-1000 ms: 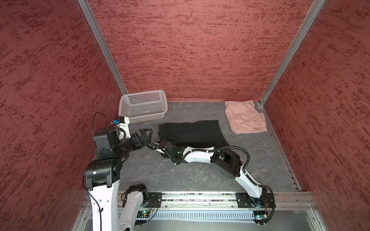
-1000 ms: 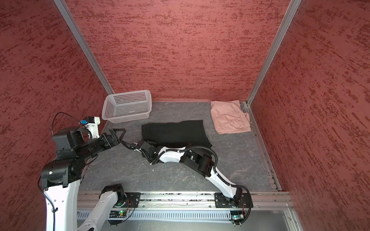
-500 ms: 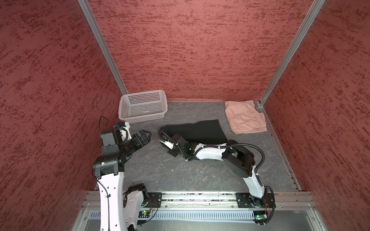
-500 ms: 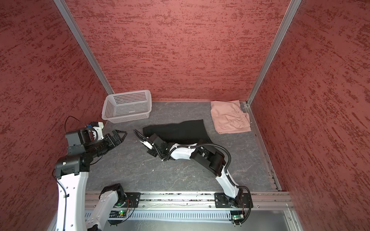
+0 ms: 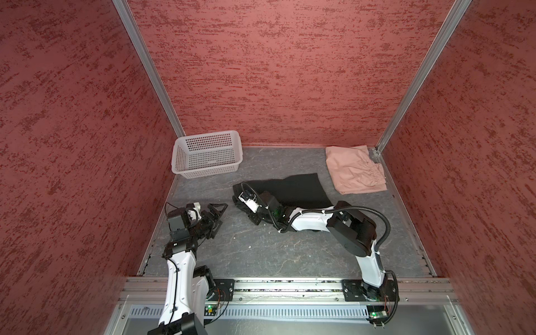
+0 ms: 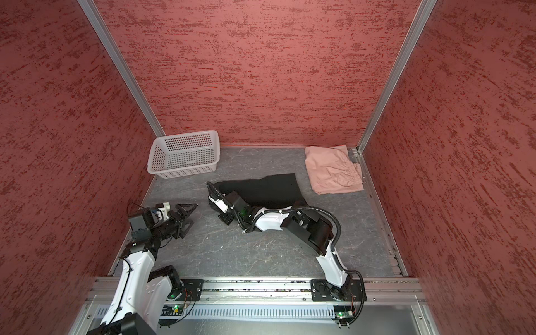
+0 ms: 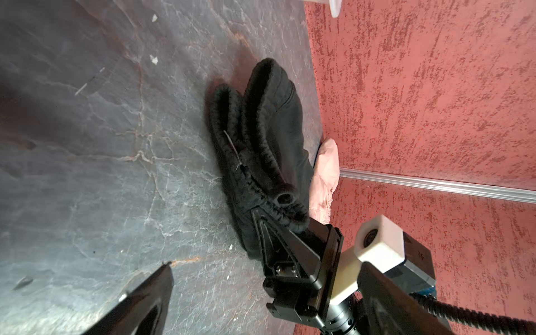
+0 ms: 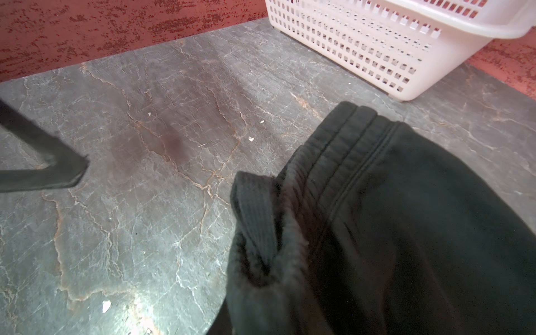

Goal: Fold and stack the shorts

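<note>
The black shorts [image 5: 301,190] [image 6: 272,188] lie in the middle of the grey table. My right gripper [image 5: 241,204] [image 6: 216,204] is shut on their ribbed waistband [image 7: 261,145] at the left end, and that end is bunched and lifted. In the right wrist view the black cloth [image 8: 406,226] hides one of my jaws. To the left, my left gripper [image 5: 220,217] [image 6: 190,217] is open and empty, a short gap away from the cloth; one of its fingers [image 7: 150,295] shows over bare table. The pink shorts [image 5: 353,171] [image 6: 333,171] lie folded in the back right corner.
A white perforated basket [image 5: 206,171] [image 6: 182,171] [image 8: 377,49] stands at the back left against the wall. Red walls close in the table on three sides. A metal rail [image 5: 275,287] with both arm bases runs along the front edge.
My left arm has sunk lower, gripper still open. My right gripper has closed on the waistband and lifted it slightly.
</note>
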Controlling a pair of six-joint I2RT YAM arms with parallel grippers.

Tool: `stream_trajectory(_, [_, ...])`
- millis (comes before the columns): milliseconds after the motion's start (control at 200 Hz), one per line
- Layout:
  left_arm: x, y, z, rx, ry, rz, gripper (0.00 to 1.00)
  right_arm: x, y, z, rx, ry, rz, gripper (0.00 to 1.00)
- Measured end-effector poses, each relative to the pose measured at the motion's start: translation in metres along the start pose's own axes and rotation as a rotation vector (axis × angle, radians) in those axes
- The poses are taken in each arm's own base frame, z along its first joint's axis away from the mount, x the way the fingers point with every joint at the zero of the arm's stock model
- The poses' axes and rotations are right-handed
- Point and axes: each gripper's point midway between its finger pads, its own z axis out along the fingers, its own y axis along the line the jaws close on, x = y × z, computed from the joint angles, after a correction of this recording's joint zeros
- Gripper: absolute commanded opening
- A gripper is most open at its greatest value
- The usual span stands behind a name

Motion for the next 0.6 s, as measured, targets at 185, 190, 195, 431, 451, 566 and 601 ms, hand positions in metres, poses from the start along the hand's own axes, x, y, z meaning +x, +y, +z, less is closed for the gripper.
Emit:
stream_trajectory(185, [-0.005, 0.004, 0.026, -0.005, 0.065, -0.043, 0.99, -0.001, 0.002, 0.000, -0.013, -0.006, -0.001, 0.00])
stream_trajectory(190, [-0.005, 0.005, 0.027, -0.008, 0.068, -0.044, 0.99, -0.001, 0.002, 0.000, -0.014, -0.006, -0.001, 0.00])
stream_trajectory(195, [-0.004, 0.005, 0.028, -0.013, 0.074, -0.045, 0.99, -0.001, 0.002, 0.000, -0.014, -0.006, -0.001, 0.00])
stream_trajectory(431, [0.004, 0.006, 0.061, -0.073, 0.200, -0.024, 0.99, -0.003, 0.006, 0.000, -0.033, -0.013, -0.002, 0.00])
stream_trajectory(451, [0.004, 0.008, 0.062, -0.079, 0.201, -0.025, 0.99, -0.003, 0.006, 0.000, -0.034, -0.015, -0.002, 0.00])
stream_trajectory(566, [0.001, 0.014, 0.071, -0.107, 0.210, -0.020, 0.99, -0.004, 0.007, 0.000, -0.040, -0.020, -0.004, 0.00])
stream_trajectory(601, [0.001, 0.016, 0.073, -0.116, 0.212, -0.018, 0.99, -0.004, 0.007, 0.000, -0.041, -0.021, -0.006, 0.00])
